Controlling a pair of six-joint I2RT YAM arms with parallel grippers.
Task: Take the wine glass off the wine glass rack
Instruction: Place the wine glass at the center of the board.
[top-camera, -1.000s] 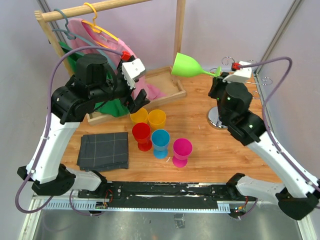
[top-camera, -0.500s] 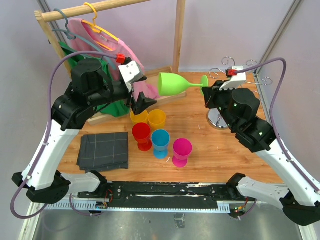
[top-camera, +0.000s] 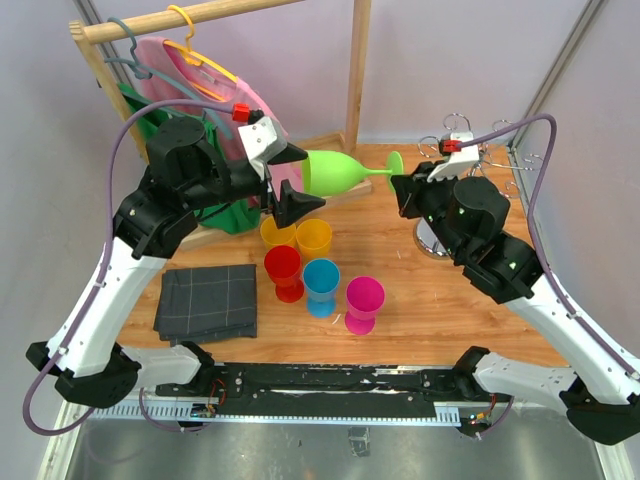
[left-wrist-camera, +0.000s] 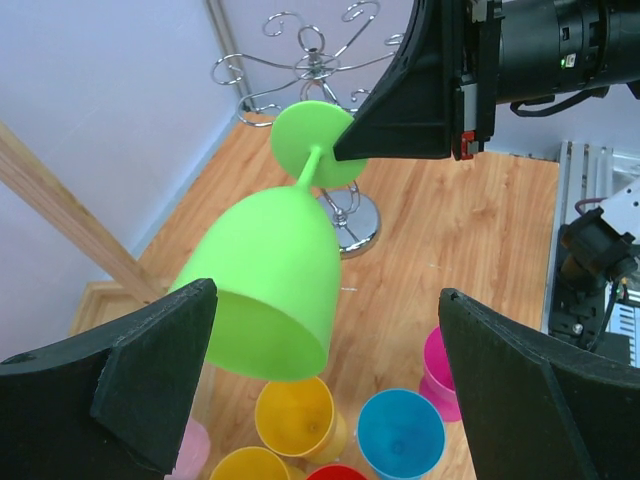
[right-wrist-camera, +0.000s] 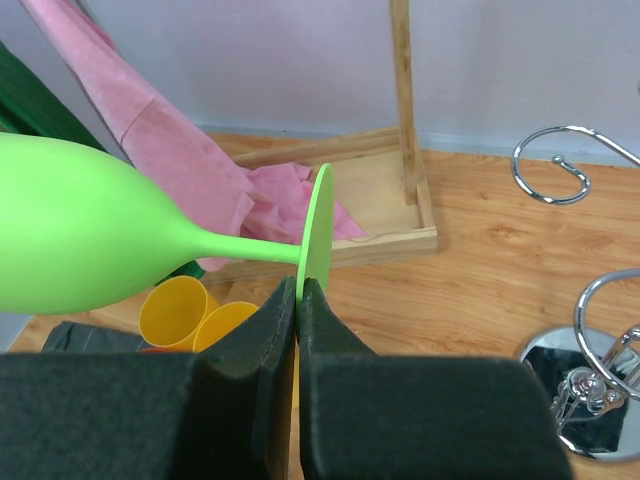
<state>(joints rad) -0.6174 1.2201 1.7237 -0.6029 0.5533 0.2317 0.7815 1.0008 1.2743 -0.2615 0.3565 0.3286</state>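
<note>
The green wine glass (top-camera: 335, 172) lies sideways in the air, clear of the chrome wine glass rack (top-camera: 436, 238), over the table's middle back. My right gripper (top-camera: 400, 182) is shut on the edge of its round foot, which the right wrist view (right-wrist-camera: 299, 287) shows edge-on between the pads. My left gripper (top-camera: 297, 180) is open, with its fingers either side of the mouth of the bowl (left-wrist-camera: 270, 290) and not touching it. The rack (left-wrist-camera: 318, 70) stands empty to the right of the glass, and its mirrored base (right-wrist-camera: 590, 400) shows at the right.
Two yellow cups (top-camera: 296, 235), a red cup (top-camera: 283, 268), a blue cup (top-camera: 321, 282) and a magenta cup (top-camera: 364, 300) stand under the glass. A dark folded cloth (top-camera: 207, 300) lies front left. A wooden clothes rack (top-camera: 357, 70) with pink and green garments stands at the back left.
My right gripper has carried the glass left, away from the rack, and lowered it to near level. My left gripper has moved right, bringing its open fingers around the bowl's mouth.
</note>
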